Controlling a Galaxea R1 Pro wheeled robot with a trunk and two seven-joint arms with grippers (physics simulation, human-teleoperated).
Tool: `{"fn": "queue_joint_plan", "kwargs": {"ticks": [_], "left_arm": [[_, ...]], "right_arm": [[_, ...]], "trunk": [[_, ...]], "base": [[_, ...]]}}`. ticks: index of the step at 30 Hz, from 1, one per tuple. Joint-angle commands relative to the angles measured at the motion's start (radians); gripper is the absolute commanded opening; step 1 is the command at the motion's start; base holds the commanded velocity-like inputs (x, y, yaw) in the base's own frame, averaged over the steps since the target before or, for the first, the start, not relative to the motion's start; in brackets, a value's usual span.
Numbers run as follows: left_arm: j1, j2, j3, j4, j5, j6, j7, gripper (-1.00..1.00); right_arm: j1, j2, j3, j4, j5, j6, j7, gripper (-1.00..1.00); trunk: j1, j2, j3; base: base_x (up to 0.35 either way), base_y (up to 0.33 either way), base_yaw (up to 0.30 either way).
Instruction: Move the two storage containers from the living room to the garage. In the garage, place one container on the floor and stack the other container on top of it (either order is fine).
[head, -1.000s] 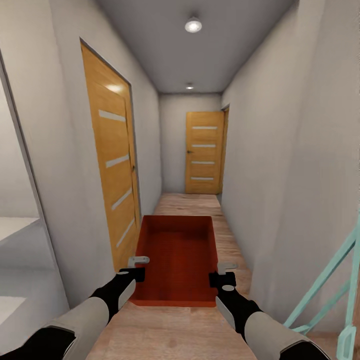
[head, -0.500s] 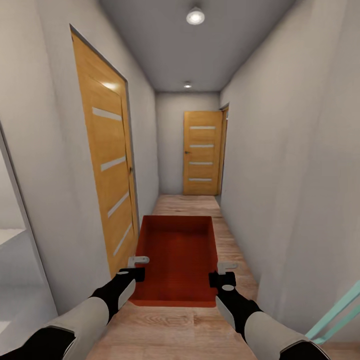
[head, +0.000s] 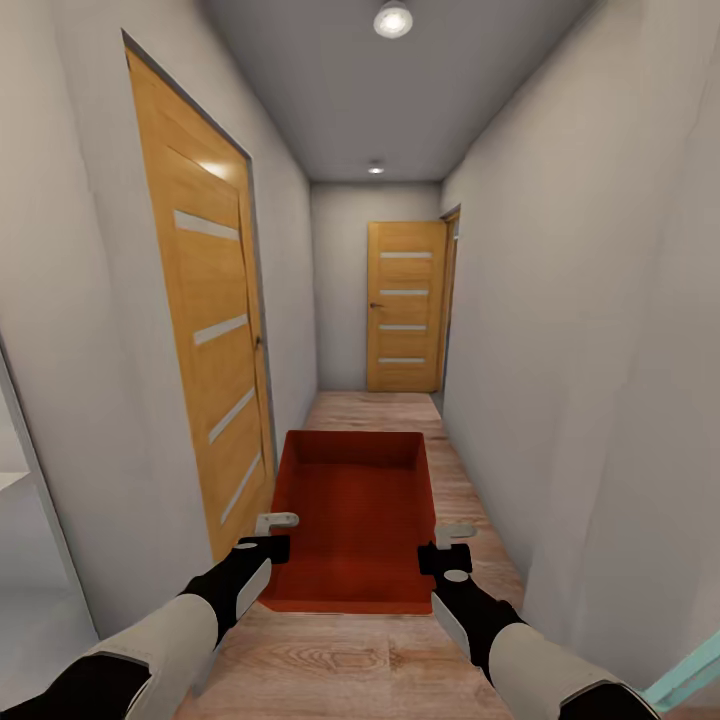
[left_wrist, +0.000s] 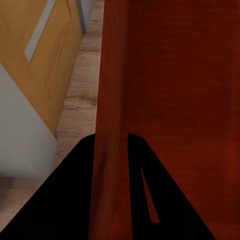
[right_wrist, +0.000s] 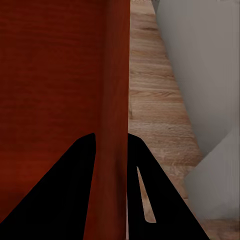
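A red-orange storage container (head: 352, 520) sits in the lower centre of the head view, open top up, carried above the pale wood floor (head: 400, 660) of a narrow hallway. The left hand (head: 270, 536) is clamped on its left wall near the near corner, and the right hand (head: 446, 545) is clamped on its right wall opposite. In the left wrist view, 2 dark fingers (left_wrist: 70, 200) straddle the thin red wall (left_wrist: 112, 125); the right wrist view shows the same pinch, fingers (right_wrist: 65, 190) either side of the wall (right_wrist: 117, 100). An orange wooden door (head: 205, 330) with pale slots fills the left-centre of the frame, and a second door (head: 405, 305) closes the hallway's far end at centre. 2 ceiling lights (head: 393, 18) glow at top centre. A turquoise bar (head: 690, 675) shows at the lower right corner.
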Motion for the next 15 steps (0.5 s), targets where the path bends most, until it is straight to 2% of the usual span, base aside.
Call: {"fn": "queue_joint_plan", "kwargs": {"ticks": [1,15], "left_arm": [[-0.001,0.032,0.050,-0.005,-0.016,-0.042,0.020,-1.00],[-0.001,0.033,0.050,-0.003,-0.016,-0.042,0.020,-1.00]], "right_arm": [[-0.001,-0.001,-0.014,0.029,-0.016,-0.006,-0.008,-1.00],[-0.001,-0.001,-0.014,0.029,-0.016,-0.007,-0.008,-1.00]], "trunk": [[0.001,-0.001,-0.001],[0.001,-0.001,-0.001]], "base": [[0.319,0.000,0.000],[0.322,0.000,0.000]]}}
